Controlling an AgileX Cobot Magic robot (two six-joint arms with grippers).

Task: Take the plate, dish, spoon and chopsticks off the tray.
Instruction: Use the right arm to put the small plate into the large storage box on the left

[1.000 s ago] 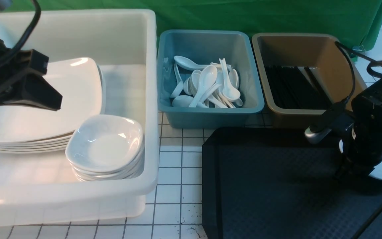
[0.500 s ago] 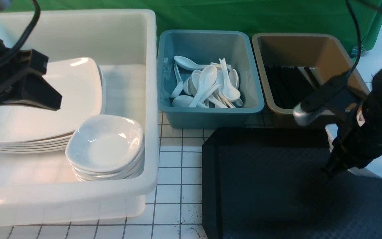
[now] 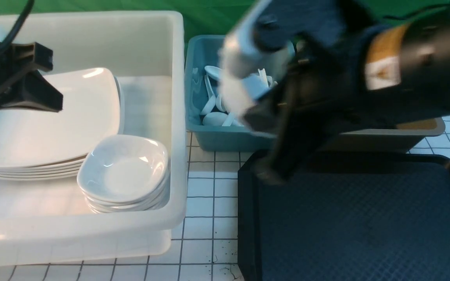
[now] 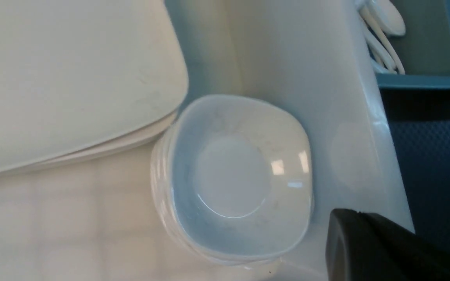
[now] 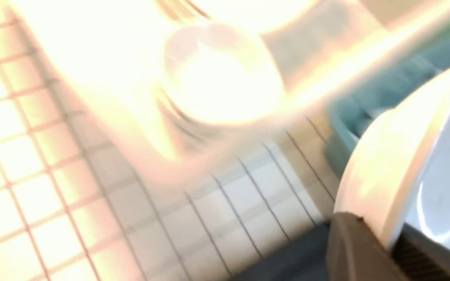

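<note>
The right gripper [image 5: 389, 242] has swung from the tray's [image 3: 365, 226] 3 o'clock edge toward 11 o'clock, pinching a dish [image 5: 412, 175]; the left gripper [image 3: 33, 97] stays pressed together.

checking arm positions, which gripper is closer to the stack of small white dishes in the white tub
Left. The left gripper hangs inside the white tub above the plate stack, just beside the small dishes. The right gripper, carrying a white dish, is over the black tray's far corner, outside the tub.
</note>
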